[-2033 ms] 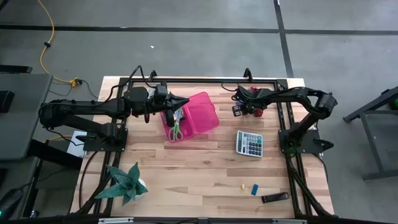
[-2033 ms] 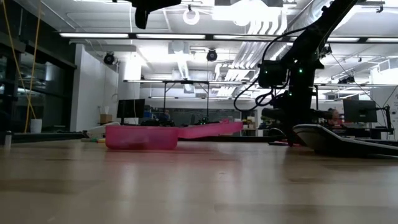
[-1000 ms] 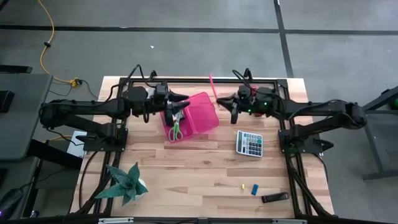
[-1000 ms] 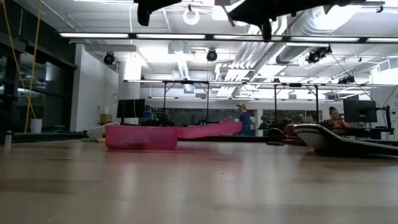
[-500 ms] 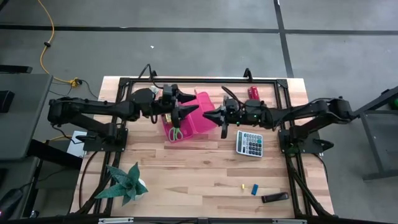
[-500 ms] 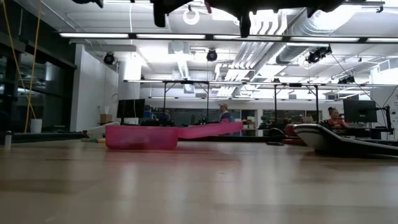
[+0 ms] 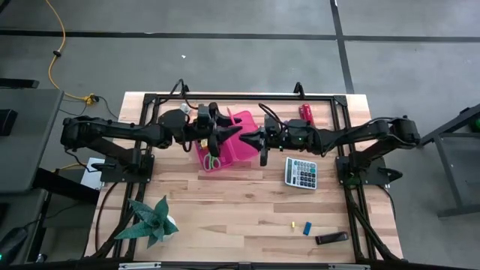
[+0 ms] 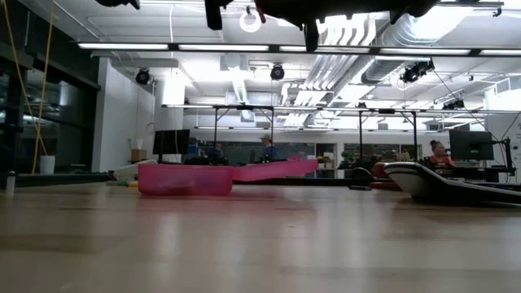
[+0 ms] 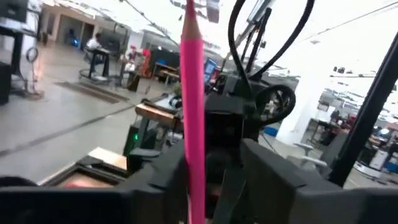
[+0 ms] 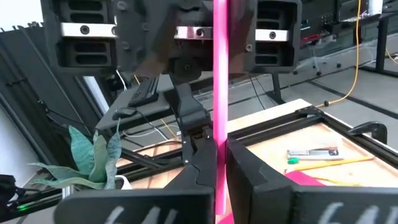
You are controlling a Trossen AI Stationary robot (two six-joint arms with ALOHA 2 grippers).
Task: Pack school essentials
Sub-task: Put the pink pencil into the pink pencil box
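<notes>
A thin, smooth pink pencil stands upright between the two dark fingers of the right gripper, which are closed on it, at the upper middle of the high view just over the pink box. The left gripper faces it from the left with its fingers partly open and the pencil between them. The box is glossy plastic, its flat lid lying open; green-handled scissors lie in it. At the lower right of the pale wooden table sit tiny blue and yellow pieces. A grey calculator lies right of the box, a red stapler by the upper frame.
</notes>
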